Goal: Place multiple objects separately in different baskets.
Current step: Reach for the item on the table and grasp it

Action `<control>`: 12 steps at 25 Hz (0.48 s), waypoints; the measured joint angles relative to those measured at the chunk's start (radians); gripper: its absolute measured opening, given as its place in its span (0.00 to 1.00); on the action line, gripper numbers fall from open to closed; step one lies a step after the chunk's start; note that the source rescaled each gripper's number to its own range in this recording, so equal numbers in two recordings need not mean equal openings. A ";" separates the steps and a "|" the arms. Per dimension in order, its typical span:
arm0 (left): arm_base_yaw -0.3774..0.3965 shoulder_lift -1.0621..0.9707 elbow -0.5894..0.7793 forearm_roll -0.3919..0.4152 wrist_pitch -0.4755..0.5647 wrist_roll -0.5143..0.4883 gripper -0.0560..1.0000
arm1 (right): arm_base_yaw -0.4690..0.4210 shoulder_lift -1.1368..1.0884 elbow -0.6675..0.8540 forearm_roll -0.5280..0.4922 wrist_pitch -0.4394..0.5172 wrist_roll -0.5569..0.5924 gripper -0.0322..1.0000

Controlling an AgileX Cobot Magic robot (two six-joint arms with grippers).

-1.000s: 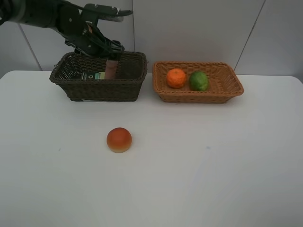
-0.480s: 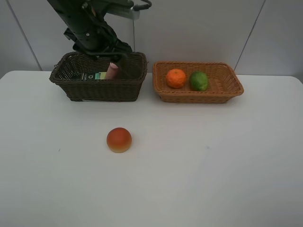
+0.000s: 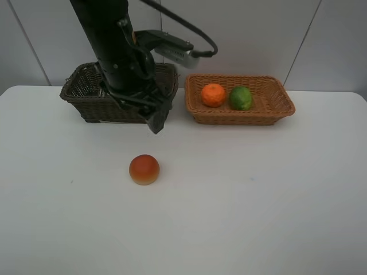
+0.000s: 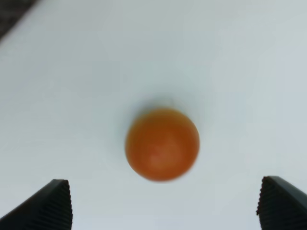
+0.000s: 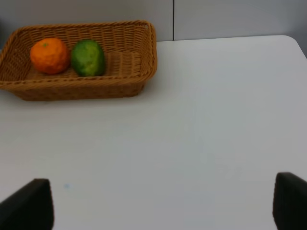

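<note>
A red-orange round fruit (image 3: 144,169) lies alone on the white table; in the left wrist view it (image 4: 162,144) sits between and beyond the two fingertips. My left gripper (image 3: 156,122) is open and empty, hanging above the table just behind the fruit; its open fingers also show in the left wrist view (image 4: 163,206). The orange (image 3: 213,94) and the green round fruit (image 3: 241,98) lie in the light tan basket (image 3: 241,118). The dark brown basket (image 3: 80,87) is partly hidden by my left arm, and its contents are hidden. My right gripper (image 5: 160,206) is open and empty.
The right wrist view shows the tan basket (image 5: 81,89) with the orange (image 5: 49,55) and green fruit (image 5: 88,57), and bare white table in front. A grey panelled wall stands behind the baskets.
My left arm has come out of the dark basket and swung forward over the table toward the red-orange fruit. The pink bottle stayed behind in the basket.
</note>
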 joint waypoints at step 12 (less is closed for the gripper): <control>-0.007 0.020 0.190 0.010 -0.257 0.061 1.00 | 0.000 0.000 0.000 0.000 0.000 0.000 1.00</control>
